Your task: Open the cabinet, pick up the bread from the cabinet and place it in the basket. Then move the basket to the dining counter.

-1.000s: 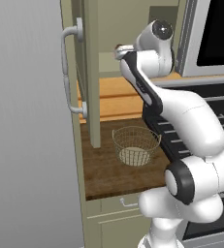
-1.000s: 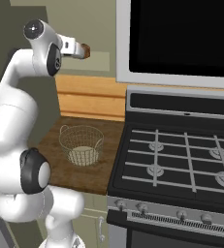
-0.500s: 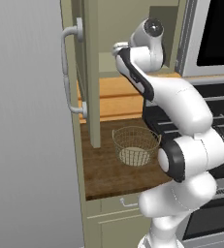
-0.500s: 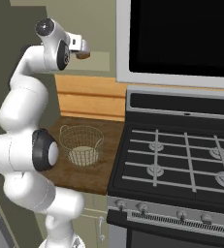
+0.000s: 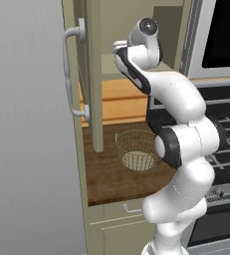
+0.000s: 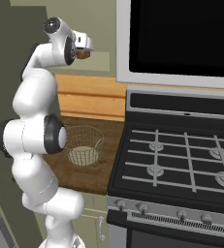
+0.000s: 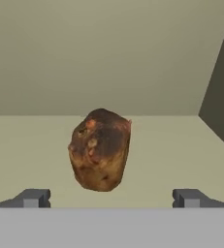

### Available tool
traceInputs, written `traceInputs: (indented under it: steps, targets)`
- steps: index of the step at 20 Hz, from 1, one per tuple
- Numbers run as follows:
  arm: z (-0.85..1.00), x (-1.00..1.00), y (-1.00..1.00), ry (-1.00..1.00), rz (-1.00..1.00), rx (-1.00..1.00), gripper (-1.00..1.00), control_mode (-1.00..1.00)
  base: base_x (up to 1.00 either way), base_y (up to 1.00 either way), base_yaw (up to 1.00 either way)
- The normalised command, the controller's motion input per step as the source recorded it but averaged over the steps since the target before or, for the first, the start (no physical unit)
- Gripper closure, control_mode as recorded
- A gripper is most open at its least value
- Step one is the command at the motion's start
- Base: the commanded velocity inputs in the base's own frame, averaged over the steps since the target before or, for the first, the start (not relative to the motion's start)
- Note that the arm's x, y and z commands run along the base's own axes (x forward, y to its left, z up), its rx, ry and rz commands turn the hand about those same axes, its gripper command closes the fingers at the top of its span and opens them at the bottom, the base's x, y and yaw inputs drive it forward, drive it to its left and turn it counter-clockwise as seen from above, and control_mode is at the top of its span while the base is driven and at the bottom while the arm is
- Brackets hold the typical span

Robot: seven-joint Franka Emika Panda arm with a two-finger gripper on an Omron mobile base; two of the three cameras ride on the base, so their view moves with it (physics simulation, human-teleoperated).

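**Pincer stood open before the bread on the cabinet shelf**

The pincer (image 7: pixel 111 198) was spread wide, its two dark fingertips (image 7: pixel 33 198) standing far apart at the bottom of the hand view and holding nothing. The bread (image 7: pixel 101 149), an orange-brown lump with darker scorched patches, sat ahead of the tips and roughly centred between them, slightly nearer the left tip in that view; neither tip touched it. It rested on the pale floor of the cabinet (image 5: pixel 92 74), with the plain back wall behind it and a darker side wall to the right in the hand view.

In the right base view the hand was raised to shelf height, and the bread (image 6: pixel 83 54) showed as a small brown spot just under the hand's end. In the left base view the cabinet door stood swung open toward the camera, its curved silver handle (image 5: pixel 68 74) on the near face.

Below the cabinet the basket (image 5: pixel 136 150) of cream wire mesh stood upright on the dark wooden desk (image 5: pixel 106 182), well below the pincer. The stove (image 6: pixel 181 160) with its grey grates stood just beside the desk on the right.
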Motion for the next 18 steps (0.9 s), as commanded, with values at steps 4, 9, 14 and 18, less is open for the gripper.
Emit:
traceInputs:
  steps: [4, 9, 14, 18]
  targets:
    - [0.00, 0.28, 0.00, 0.01, -0.07, 0.00, -1.00, -1.00, 0.00, 0.00, 0.00]
    - [-0.03, 0.18, 0.03, 0.00, -0.04, 0.00, -1.00, -1.00, 0.00, 0.00, 0.00]
    - [-0.01, 0.29, 0.03, 0.00, -0.01, 0.00, -1.00, -1.00, 0.00, 0.00, 0.00]
    - [-0.05, 0.24, 0.10, 0.00, 0.00, 0.03, -1.00, -1.00, 0.00, 0.00, 0.00]
